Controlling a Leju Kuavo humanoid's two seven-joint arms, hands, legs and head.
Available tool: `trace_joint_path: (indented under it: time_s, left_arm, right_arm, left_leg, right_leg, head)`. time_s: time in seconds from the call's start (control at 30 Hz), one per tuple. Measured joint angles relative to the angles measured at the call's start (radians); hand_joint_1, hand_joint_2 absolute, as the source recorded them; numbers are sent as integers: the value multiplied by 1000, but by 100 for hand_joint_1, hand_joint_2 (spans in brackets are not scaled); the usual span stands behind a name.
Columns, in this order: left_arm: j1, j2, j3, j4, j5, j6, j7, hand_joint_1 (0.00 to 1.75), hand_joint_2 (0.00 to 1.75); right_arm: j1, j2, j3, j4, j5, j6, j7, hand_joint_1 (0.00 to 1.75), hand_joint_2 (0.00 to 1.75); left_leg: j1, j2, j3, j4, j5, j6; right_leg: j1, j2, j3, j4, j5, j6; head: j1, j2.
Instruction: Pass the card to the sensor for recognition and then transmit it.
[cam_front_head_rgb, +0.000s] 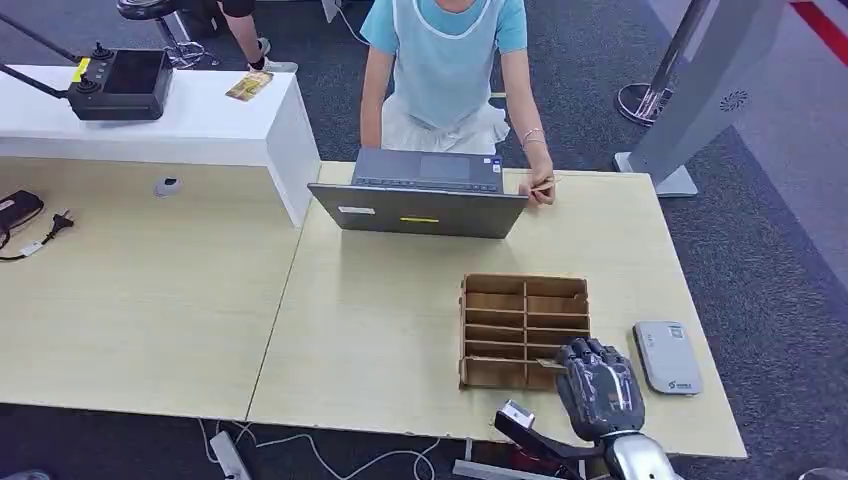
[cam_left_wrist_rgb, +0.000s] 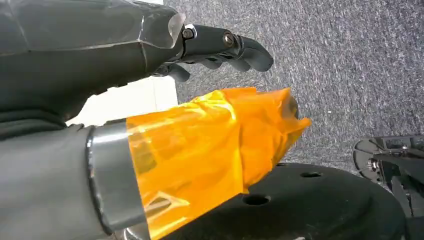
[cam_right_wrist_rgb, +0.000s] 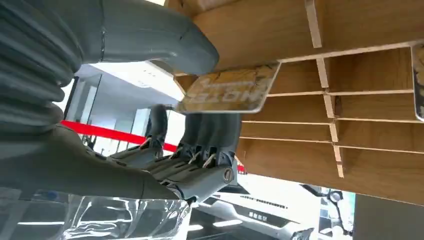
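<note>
My right hand (cam_front_head_rgb: 598, 388) hovers at the near right corner of the wooden slotted card box (cam_front_head_rgb: 525, 300). In the right wrist view that hand (cam_right_wrist_rgb: 190, 150) pinches a yellowish printed card (cam_right_wrist_rgb: 227, 90) between thumb and fingers, just in front of the box's dividers (cam_right_wrist_rgb: 350, 30). A second card's edge (cam_right_wrist_rgb: 417, 80) shows in one slot. The grey-white card sensor (cam_front_head_rgb: 667, 357) lies flat on the table just right of the box and of my hand. My left hand (cam_left_wrist_rgb: 220, 45) hangs over the carpet, fingers loosely apart, holding nothing; orange film wraps its thumb.
A person (cam_front_head_rgb: 445, 60) sits across the table behind an open laptop (cam_front_head_rgb: 420, 210), one hand on its corner. A white desk (cam_front_head_rgb: 200, 130) at the back left carries a black controller (cam_front_head_rgb: 120, 85) and a card (cam_front_head_rgb: 250, 86). A grey stand (cam_front_head_rgb: 700, 90) rises at the back right.
</note>
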Motion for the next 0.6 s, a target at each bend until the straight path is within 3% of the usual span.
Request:
trace_joint_path:
  time_s: [0.07,0.6]
  left_arm:
    - [0,0,0,0,0,0,0,0,0]
    - [0,0,8,0,2,0,-4,0,0]
  right_arm:
    - [-1,0,0,0,1,0,0,129,175]
    - [-4,4,-2,0,40,-31,0,133,175]
  left_leg:
    - [0,0,0,0,0,0]
    - [0,0,0,0,0,0]
  right_leg:
    - [0,0,0,0,0,0]
    - [0,0,0,0,0,0]
  head:
    - [0,0]
    - [0,0]
